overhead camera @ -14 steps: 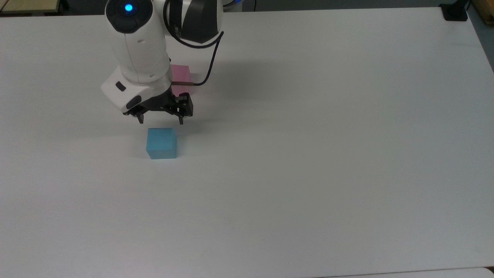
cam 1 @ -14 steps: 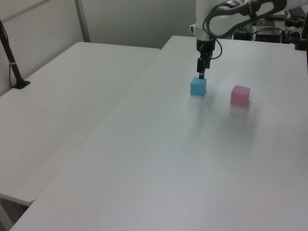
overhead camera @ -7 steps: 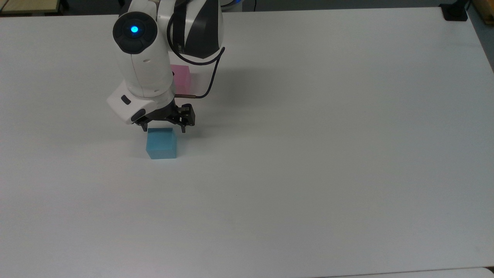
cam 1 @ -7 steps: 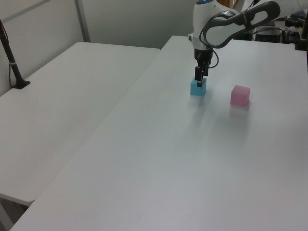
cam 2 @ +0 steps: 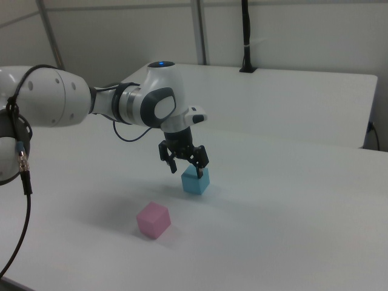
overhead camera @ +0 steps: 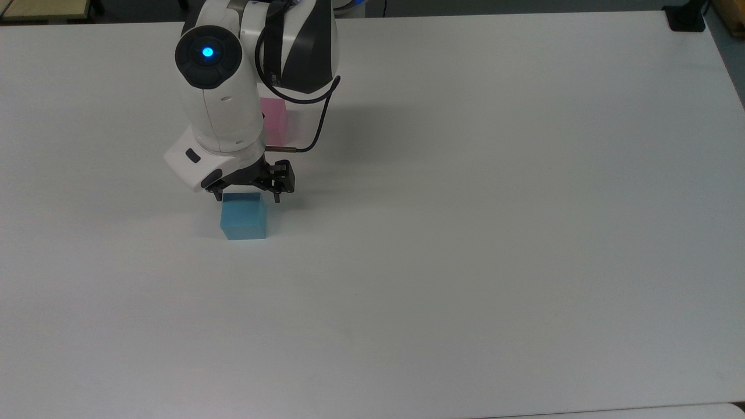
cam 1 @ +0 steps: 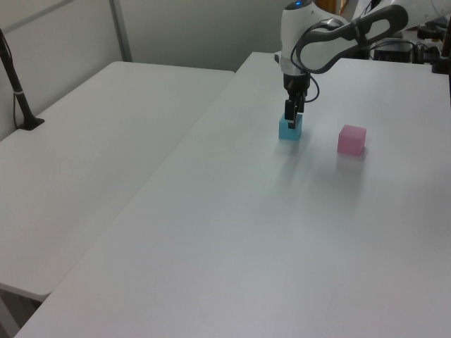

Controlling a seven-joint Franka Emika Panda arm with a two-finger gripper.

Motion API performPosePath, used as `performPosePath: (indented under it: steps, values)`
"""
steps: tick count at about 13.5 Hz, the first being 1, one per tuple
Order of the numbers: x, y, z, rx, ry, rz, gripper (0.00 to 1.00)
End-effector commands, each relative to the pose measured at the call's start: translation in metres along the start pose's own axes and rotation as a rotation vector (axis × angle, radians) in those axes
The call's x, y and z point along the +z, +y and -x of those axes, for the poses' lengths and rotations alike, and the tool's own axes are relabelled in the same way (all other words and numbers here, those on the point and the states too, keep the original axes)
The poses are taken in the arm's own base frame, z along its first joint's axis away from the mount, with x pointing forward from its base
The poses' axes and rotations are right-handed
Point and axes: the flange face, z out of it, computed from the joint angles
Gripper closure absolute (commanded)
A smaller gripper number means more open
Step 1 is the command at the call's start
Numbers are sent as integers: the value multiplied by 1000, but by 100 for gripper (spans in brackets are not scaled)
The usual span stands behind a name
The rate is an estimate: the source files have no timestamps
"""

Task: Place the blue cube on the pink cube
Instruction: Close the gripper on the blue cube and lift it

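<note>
blue cube (overhead camera: 243,217) flat on white bench (overhead camera: 465,233), faces square to bench edges, no long axis | claw (overhead camera: 247,196) spread apart astride cube top | pink cube (cam 1: 351,139) nearby, apart

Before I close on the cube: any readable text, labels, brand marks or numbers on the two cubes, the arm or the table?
None can be read.
Small sky-blue matte cube: plain faces, no marking.
Small pale pink matte cube: plain faces, no marking.
White robot arm: a glowing blue light on a dark round cap, no legible lettering.
Black two-finger gripper: no legible marking.
White table: bare surface, no text.
</note>
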Motion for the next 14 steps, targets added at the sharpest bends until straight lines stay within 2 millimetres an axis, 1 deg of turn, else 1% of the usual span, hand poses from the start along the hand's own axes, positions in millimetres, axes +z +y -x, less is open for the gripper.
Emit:
performPosePath:
  steps: [1, 5, 6, 7, 8, 9, 10, 11, 12, 13, 14]
  values:
    - [11, 0, -4, 4, 0, 27, 0]
    - [21, 0, -9, 22, 29, 37, 0]
    - [26, 0, -10, 23, 27, 46, 2]
    - [26, 0, -10, 26, 29, 46, 12]
    - [25, -2, -10, 37, 29, 46, 30]
    - [23, -2, -10, 47, 32, 46, 33]
    - [18, 1, -10, 54, 38, 44, 34]
    - [6, 2, -12, 57, 55, 43, 34]
    - [0, 3, -12, 62, 60, 41, 34]
    - [-24, 6, -8, 72, 86, 38, 34]
    - [-46, 8, 0, 84, 69, 29, 34]
